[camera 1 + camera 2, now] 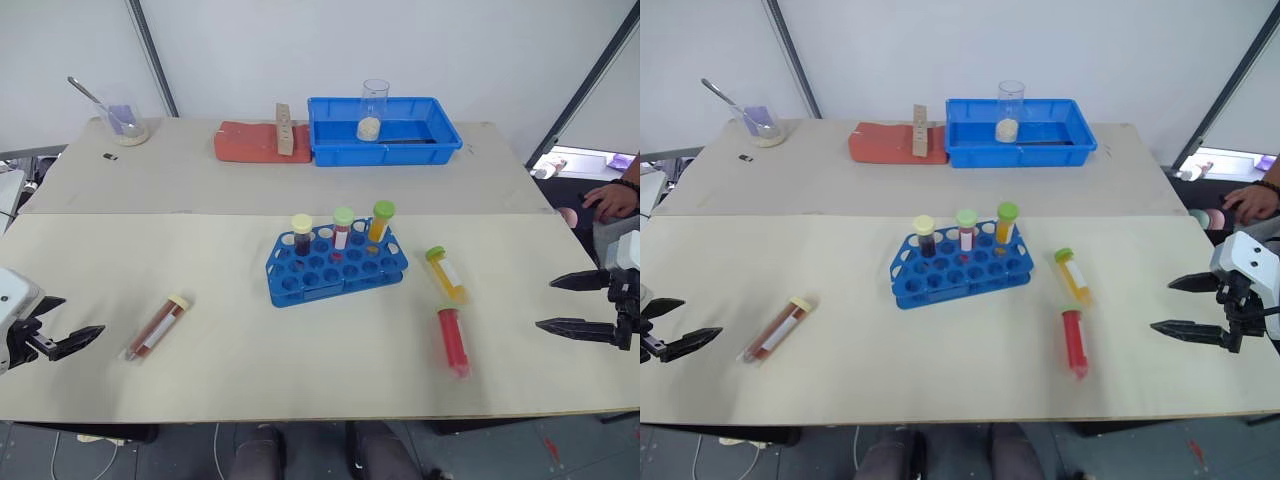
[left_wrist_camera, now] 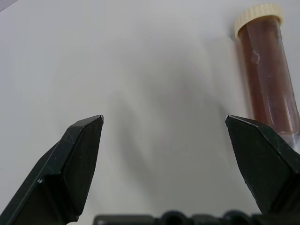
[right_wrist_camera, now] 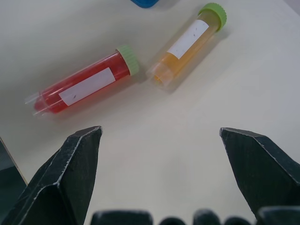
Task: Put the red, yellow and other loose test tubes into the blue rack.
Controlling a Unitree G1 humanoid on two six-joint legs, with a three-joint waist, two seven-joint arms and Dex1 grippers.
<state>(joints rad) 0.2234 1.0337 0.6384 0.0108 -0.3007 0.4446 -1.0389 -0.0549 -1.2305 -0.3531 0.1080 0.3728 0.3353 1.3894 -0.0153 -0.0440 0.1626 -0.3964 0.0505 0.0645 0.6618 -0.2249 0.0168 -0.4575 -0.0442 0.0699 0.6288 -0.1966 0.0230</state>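
Observation:
The blue rack (image 1: 335,265) stands mid-table with three capped tubes upright in its back row. A red test tube (image 1: 453,340) and a yellow test tube (image 1: 446,274), both green-capped, lie to the rack's right. My right gripper (image 1: 545,305) hangs open just right of them; in the right wrist view the red tube (image 3: 84,84) and yellow tube (image 3: 187,44) lie beyond the gripper (image 3: 160,129). A brown tube with a cream cap (image 1: 157,327) lies to the rack's left. My left gripper (image 1: 78,318) is open beside it, with the brown tube (image 2: 269,89) past one fingertip.
At the back stand a blue bin (image 1: 385,155) with a glass beaker (image 1: 373,110) in it, a red block (image 1: 245,142), a wooden piece (image 1: 285,130) and a beaker with a spoon (image 1: 125,125). A person's hand (image 1: 610,198) rests at the table's right edge.

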